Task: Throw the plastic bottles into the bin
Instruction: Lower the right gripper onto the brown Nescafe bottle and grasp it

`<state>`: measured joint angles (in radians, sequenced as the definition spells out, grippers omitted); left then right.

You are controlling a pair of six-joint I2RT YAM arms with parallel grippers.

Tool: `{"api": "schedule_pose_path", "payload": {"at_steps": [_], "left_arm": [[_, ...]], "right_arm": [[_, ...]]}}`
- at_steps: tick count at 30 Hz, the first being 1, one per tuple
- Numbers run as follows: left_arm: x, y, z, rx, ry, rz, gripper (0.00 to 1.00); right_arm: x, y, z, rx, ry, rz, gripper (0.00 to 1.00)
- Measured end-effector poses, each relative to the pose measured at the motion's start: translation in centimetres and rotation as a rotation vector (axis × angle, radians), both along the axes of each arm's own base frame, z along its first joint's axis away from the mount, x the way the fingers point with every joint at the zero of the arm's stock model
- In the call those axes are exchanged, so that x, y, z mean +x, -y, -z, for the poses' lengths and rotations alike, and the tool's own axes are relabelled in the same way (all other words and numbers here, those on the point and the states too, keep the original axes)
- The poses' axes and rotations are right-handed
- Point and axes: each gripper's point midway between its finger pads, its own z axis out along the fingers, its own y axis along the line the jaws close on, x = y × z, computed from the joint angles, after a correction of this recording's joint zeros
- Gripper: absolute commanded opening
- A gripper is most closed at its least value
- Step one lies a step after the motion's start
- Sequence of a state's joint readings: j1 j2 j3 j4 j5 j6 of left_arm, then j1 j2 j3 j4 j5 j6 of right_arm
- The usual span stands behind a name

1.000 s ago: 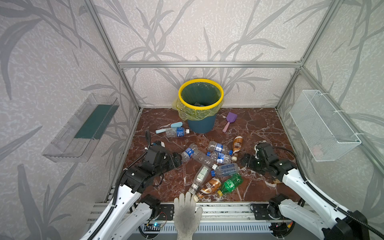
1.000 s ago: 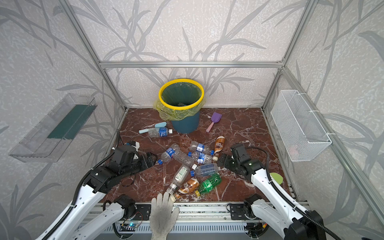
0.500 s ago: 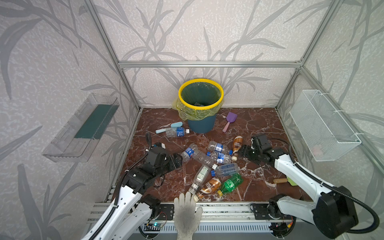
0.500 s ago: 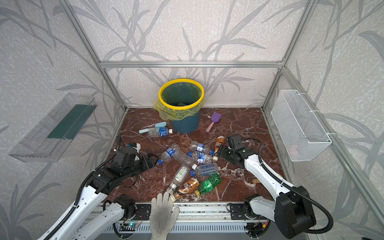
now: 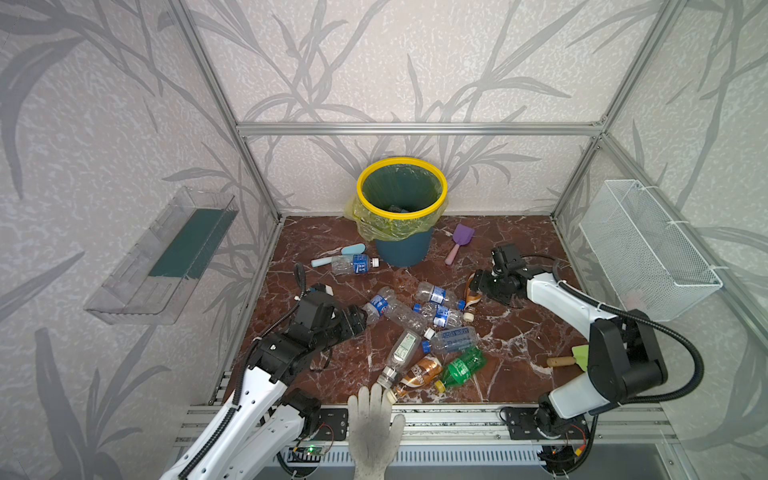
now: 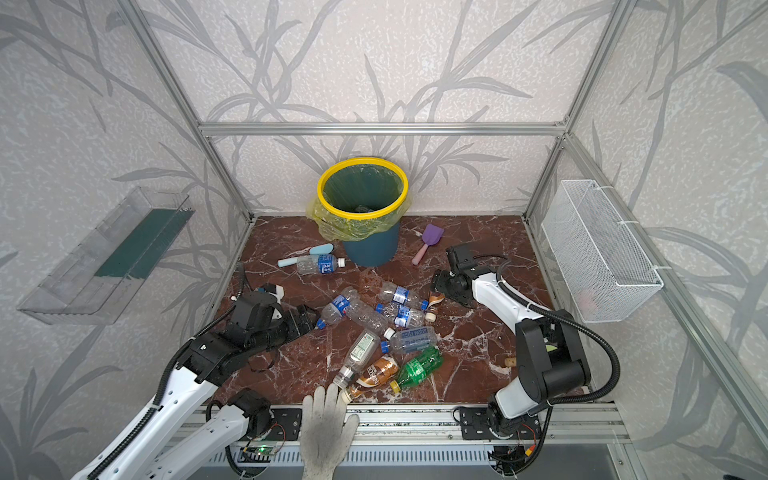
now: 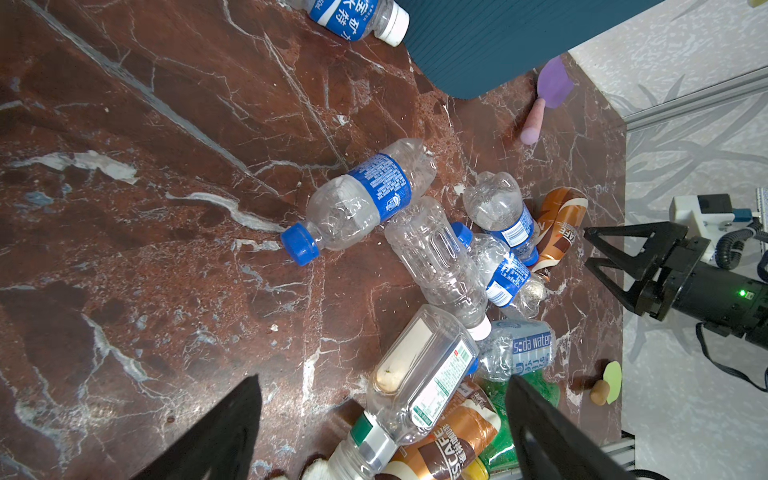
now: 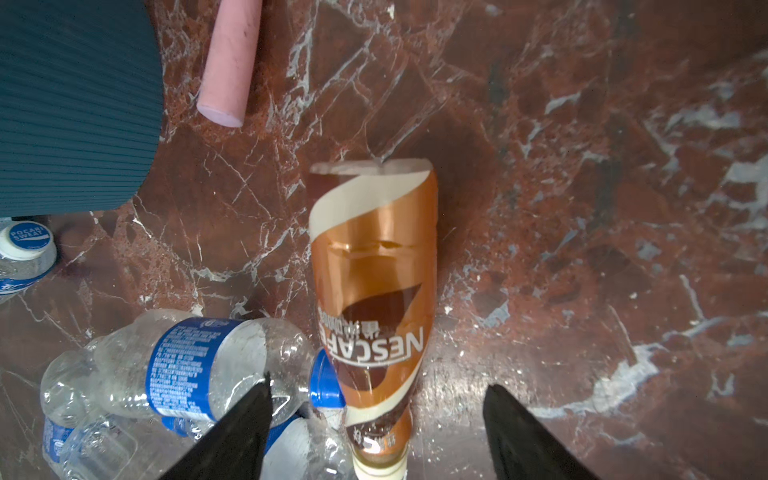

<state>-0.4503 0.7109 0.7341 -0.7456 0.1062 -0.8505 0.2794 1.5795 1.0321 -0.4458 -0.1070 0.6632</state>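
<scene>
Right tool, just swung in from 6 o'clock, now straddles the brown-orange plastic coffee bottle, jaws narrowed but not gripping, grasp looks next; left tool wide open, empty.

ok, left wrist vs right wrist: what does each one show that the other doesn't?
Left wrist only: the right gripper seen from outside, jaws open; the soda water bottle; the clear bottle with a white-green label; the blade of the purple shovel.
Right wrist only: the Pocari Sweat print on a white cap.
Both: the bin, that shovel's pink handle, the brown Nescafé bottle by the right gripper, and the blue-labelled clear bottle beside it.
</scene>
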Motion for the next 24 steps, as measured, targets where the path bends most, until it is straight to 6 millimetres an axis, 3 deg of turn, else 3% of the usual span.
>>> {"api": "schedule_pose_path", "payload": {"at_steps": [6,15,20,24], "left_arm": [[0.1,0.0,0.2,-0.003,-0.004,-0.005,0.91],[-0.2,-0.2,-0.4,-0.014,0.017,-0.011,0.91],[-0.3,-0.3,-0.4,-0.014,0.017,-0.016,0.91],[-0.3,-0.3,-0.3,-0.012,0.013,-0.016,0.91]], "right_arm": [[1.6,-0.2,1.3,-0.016,-0.025,-0.022,0.78],[1.4,0.0,5.0,-0.042,-0.117,-0.04,0.69],[1.6,0.8,5.3,-0.056,-0.12,-0.029,0.57],[1.9,1.6,5.2,-0.058,-0.118,-0.018,0.54]]}}
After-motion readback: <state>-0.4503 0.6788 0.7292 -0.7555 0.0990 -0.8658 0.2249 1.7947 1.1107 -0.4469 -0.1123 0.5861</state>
